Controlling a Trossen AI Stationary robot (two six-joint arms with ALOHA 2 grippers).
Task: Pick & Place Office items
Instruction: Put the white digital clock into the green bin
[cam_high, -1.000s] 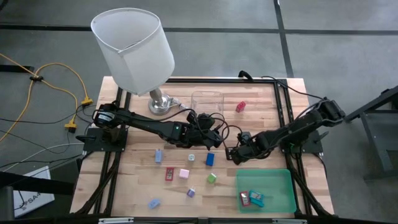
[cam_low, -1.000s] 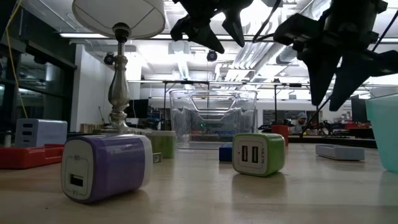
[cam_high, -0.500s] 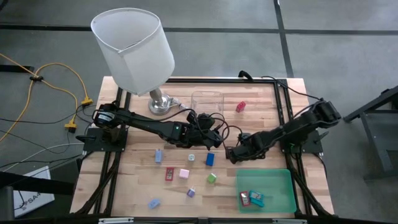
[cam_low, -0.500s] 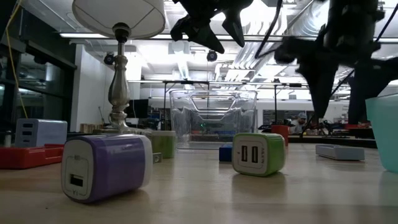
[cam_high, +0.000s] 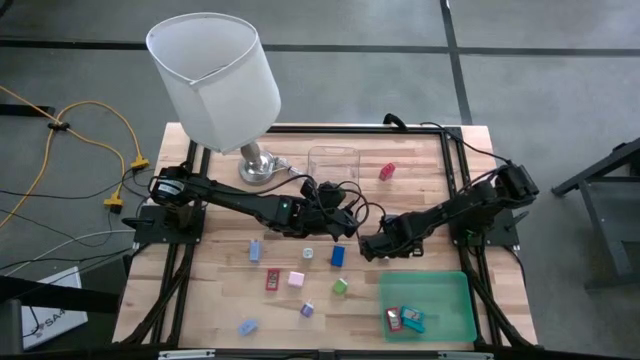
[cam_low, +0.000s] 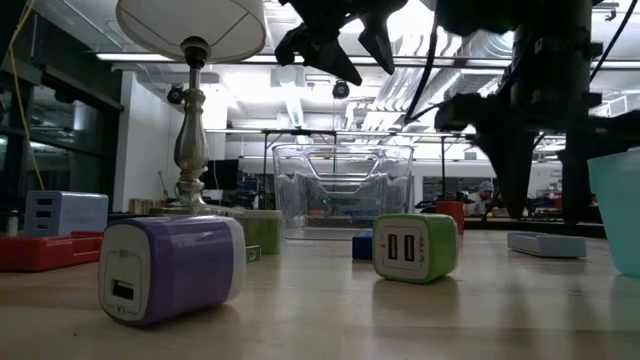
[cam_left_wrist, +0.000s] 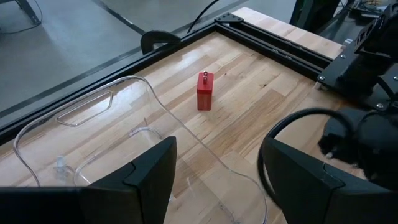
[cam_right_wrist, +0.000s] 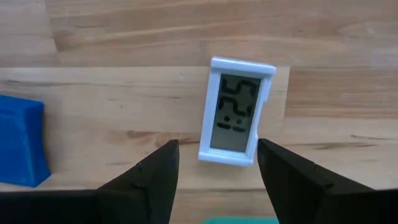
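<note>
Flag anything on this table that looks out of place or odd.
The table lamp stands out: a full-size shade towering over a table of tiny office items, its shade hiding the table's far left corner from above. Nothing looks spilled or damaged.

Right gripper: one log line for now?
right gripper open | above white clock, no contact | left gripper open, idle by clear box

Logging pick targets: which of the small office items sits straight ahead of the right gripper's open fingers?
The white clock-like piece with a grey display, lying flat between the right gripper's fingers; the blue block sits off to one side.
</note>
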